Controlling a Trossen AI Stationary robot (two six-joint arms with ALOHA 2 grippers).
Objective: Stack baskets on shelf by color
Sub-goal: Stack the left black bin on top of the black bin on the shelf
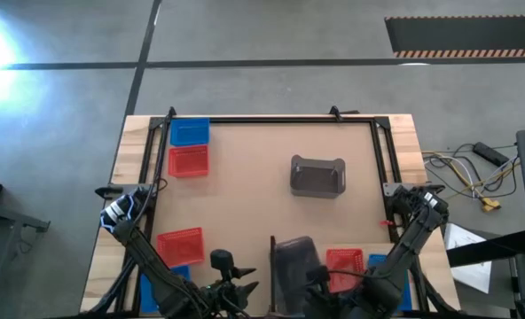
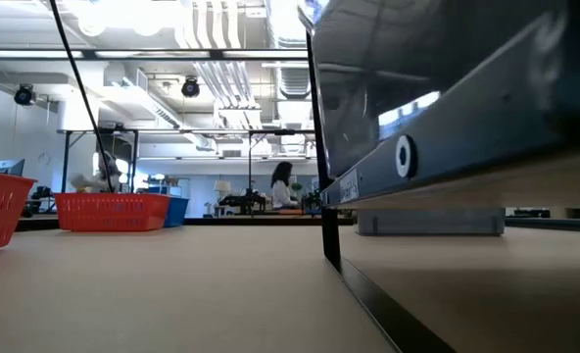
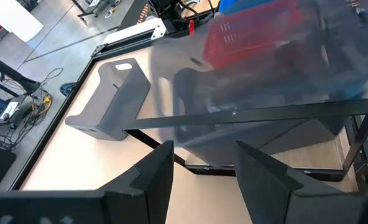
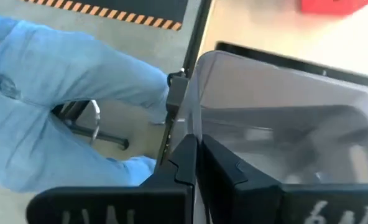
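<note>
A dark smoky grey basket (image 1: 295, 264) hangs near the table's near edge, and my right gripper (image 4: 196, 158) is shut on it. My left gripper (image 3: 199, 168) stands open close by its left side. A second grey basket (image 1: 317, 175) rests on its base at the middle of the pale shelf (image 1: 245, 204). A blue basket (image 1: 189, 133) and a red basket (image 1: 189, 161) sit at the shelf's far left. Another red basket (image 1: 181, 244) and a blue one (image 1: 169, 279) lie near left. A red one (image 1: 344, 266) and a blue one (image 1: 380, 264) lie near right. My right gripper pinches the grey basket's thin side wall at its rim (image 4: 195, 115) between its two fingers, one finger on each face of the wall. The basket's underside (image 2: 447, 137) is tilted and lifted clear of the table. My left gripper's fingers (image 3: 258, 177) stand just short of the same basket; whether they touch it I cannot tell.
A black metal frame (image 1: 271, 120) borders the shelf at the far and side edges, and a thin dark upright edge (image 2: 327, 230) runs along the shelf near the held basket. A person's legs in blue jeans (image 4: 59, 106) stand just beyond the table edge. Cables (image 1: 466, 173) lie on the floor at the right.
</note>
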